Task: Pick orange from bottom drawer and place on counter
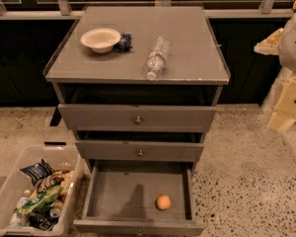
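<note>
Orange point(163, 202) on the floor of the pulled-out bottom drawer point(113, 191), near its right front corner, gripper point(287, 105) at the right edge of the scene beside the counter point(192, 28), well apart from the orange and higher up, fully open, white bowl point(100, 38) and plastic bottle point(156, 58) on the counter.

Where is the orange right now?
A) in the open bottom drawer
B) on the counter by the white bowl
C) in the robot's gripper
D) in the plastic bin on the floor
A: the orange lies in the open bottom drawer, toward its front right, while the gripper hangs at the view's right edge, well away from it.
</note>
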You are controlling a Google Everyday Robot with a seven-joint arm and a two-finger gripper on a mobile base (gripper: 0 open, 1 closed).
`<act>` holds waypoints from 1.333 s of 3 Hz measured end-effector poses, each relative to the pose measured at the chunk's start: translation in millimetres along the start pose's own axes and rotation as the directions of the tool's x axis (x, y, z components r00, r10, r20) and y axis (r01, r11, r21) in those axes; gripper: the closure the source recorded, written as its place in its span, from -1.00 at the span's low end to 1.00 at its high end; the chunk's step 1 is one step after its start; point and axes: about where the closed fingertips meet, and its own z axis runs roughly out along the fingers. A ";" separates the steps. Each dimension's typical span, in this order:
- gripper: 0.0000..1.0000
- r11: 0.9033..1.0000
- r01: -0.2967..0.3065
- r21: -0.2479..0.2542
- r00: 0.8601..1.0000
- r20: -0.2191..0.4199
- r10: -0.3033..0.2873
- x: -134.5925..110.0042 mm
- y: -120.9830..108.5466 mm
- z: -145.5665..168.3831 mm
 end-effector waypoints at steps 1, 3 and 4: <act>-1.00 1.000 0.007 0.004 0.998 0.065 -0.008 22.9 26.1 4.7; -1.00 0.947 -0.211 -0.240 0.908 0.310 0.281 154.5 156.5 129.0; -1.00 0.898 -0.235 -0.373 0.833 0.398 0.383 215.4 235.7 178.2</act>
